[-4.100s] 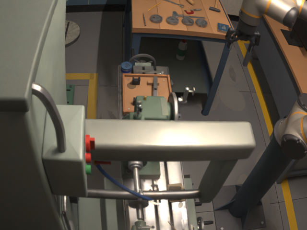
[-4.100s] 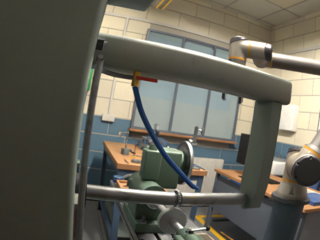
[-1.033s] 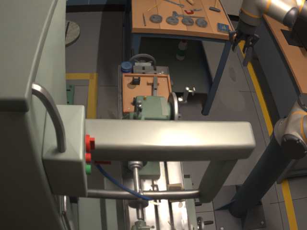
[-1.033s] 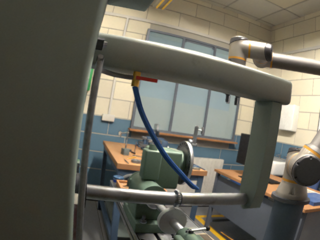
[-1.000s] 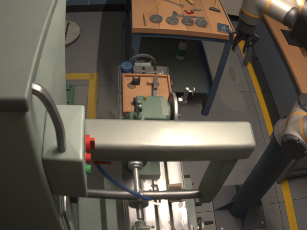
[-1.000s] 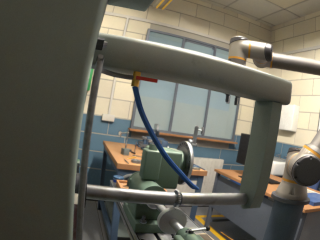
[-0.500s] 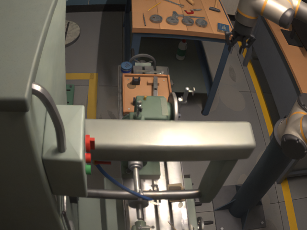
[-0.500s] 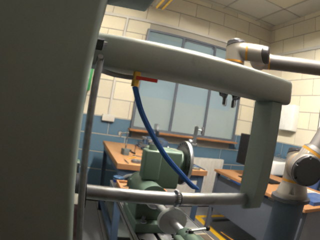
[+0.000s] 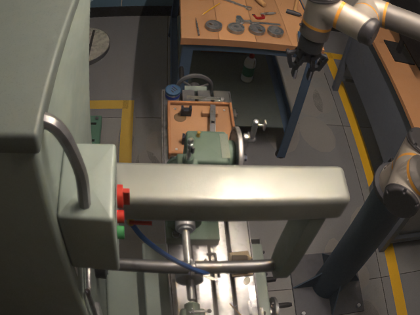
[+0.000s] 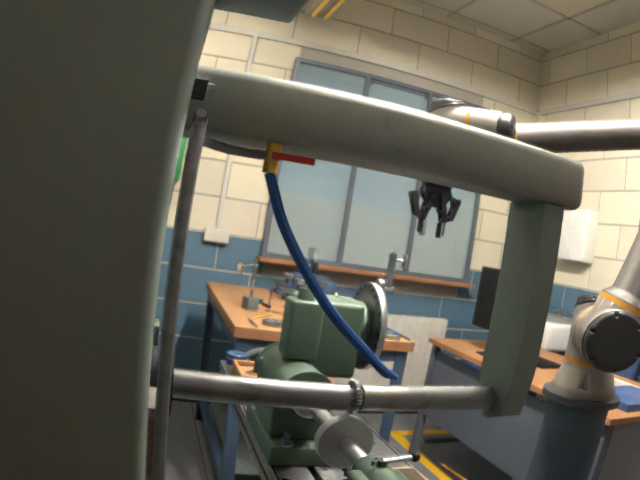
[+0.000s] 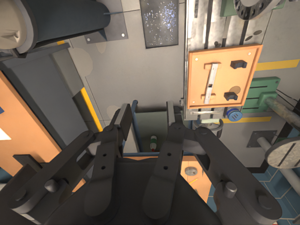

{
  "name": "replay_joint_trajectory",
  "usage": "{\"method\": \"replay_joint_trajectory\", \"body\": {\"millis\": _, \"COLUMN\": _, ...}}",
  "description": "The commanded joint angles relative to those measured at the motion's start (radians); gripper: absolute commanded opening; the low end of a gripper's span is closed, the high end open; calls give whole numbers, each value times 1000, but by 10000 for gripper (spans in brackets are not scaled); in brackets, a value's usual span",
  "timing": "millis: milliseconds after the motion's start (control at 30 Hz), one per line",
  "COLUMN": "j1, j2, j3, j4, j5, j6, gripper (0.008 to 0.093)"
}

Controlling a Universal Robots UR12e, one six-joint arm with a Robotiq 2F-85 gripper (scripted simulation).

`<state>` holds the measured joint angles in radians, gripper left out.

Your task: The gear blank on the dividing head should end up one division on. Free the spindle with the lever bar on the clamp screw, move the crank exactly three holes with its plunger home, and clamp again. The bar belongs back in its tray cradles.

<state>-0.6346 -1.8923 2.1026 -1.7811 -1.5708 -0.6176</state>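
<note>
The green dividing head (image 9: pixel 207 148) is partly hidden behind the mill's overarm, and I cannot see the gear blank. Its index plate (image 9: pixel 239 145) and crank handle (image 9: pixel 255 128) face right. Behind it the orange tray (image 11: pixel 222 76) holds the grey lever bar (image 11: pixel 211 82) lying across its two cradles, with two dark blocks beside it. My gripper (image 9: pixel 303 67) hangs high in the air to the right of the machine table, near the corner of the workbench; it is open and holds nothing.
The mill's grey overarm (image 9: pixel 230 191) and its arbor support (image 10: pixel 519 305) span the foreground over the table. A workbench (image 9: pixel 237 23) with metal discs and hand tools stands behind the gripper. The robot's own column (image 9: pixel 352 237) rises at the right. A blue coolant hose (image 10: pixel 315 289) hangs down.
</note>
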Motion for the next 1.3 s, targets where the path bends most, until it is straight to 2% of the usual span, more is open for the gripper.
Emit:
{"method": "replay_joint_trajectory", "body": {"millis": 0, "j1": -1, "j2": 12, "j3": 2, "j4": -14, "j5": 0, "j6": 0, "gripper": 480}}
{"method": "replay_joint_trajectory", "body": {"millis": 233, "j1": -8, "j2": 110, "j3": 15, "j4": -125, "j5": 0, "j6": 4, "gripper": 480}}
{"method": "replay_joint_trajectory", "body": {"millis": 567, "j1": -16, "j2": 279, "j3": 9, "j4": -289, "j5": 0, "j6": 10, "gripper": 480}}
{"method": "replay_joint_trajectory", "body": {"millis": 967, "j1": -24, "j2": 479, "j3": -34, "j4": -446, "j5": 0, "j6": 20, "gripper": 480}}
{"method": "replay_joint_trajectory", "body": {"millis": 1267, "j1": -28, "j2": 592, "j3": -76, "j4": -518, "j5": 0, "j6": 27, "gripper": 480}}
